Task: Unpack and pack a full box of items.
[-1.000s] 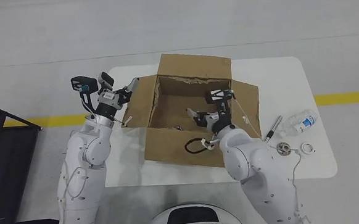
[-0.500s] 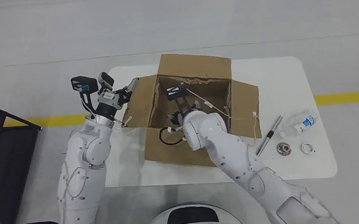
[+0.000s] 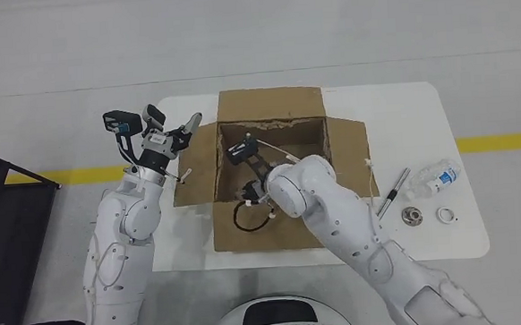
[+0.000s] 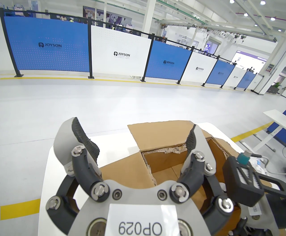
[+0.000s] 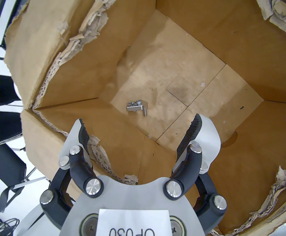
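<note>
White rectangular table [image 3: 426, 237]: carries box; clear plastic bottle [image 3: 436, 178] beyond box's right flap.

Brown cardboard box [image 5: 67, 89]: flaps out, rims torn and ragged, likely to snag fingers. Walls deep, floor wide.

Right gripper [image 5: 138, 123]: in box mouth, spread wide, holds nothing.

Left gripper [image 4: 134, 126]: outside box by left flap, spread wide, holds nothing.

Small silver L-shaped metal bracket [image 5: 136, 107]: on box floor near corner, apart from walls. Judged rigid, dense, slippery. Pinch across flat sides of block end; finger room all round.

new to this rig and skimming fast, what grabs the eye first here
The open cardboard box in the middle of the table dominates, with the right gripper open above its floor. A small metal bracket lies on that floor. The left gripper hangs open by the box's left flap.
</note>
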### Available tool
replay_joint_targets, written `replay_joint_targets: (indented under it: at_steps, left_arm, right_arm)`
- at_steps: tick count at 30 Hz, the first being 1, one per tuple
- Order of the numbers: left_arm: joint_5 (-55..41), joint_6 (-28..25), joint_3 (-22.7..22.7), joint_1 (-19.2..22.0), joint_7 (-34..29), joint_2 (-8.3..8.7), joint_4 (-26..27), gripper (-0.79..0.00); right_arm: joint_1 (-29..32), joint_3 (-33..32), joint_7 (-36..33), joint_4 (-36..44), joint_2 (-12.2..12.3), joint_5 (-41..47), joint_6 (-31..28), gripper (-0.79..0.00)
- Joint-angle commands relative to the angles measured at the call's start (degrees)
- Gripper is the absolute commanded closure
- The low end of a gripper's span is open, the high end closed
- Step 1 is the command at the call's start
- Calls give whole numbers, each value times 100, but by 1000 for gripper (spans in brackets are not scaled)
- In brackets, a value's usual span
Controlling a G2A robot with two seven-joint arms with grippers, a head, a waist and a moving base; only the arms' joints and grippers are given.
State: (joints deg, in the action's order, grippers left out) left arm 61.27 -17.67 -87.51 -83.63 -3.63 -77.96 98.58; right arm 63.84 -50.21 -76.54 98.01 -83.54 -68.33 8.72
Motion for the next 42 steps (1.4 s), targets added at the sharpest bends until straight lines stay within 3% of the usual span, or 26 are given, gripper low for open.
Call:
replay_joint_targets:
  at_steps: [1, 10, 19, 26, 42]
  left_arm:
    - [-1, 0, 0, 0, 0, 0, 0, -785]
    - [-1, 0, 0, 0, 0, 0, 0, -785]
    - [-1, 0, 0, 0, 0, 0, 0, -785]
    - [-1, 0, 0, 0, 0, 0, 0, -785]
    - [-1, 0, 0, 0, 0, 0, 0, -785]
  right_arm:
    - [80, -111, 62, 120, 25, -43, 31, -785]
    - [233, -667, 23, 423, 103, -355, 490, -785]
    - [-1022, 521, -419, -1617, -292, 158, 388, -779]
    - [-1487, 848, 27, -2802, -560, 746, 393, -591]
    - [-1975, 1078, 181, -4353, -897, 1546, 188, -600]
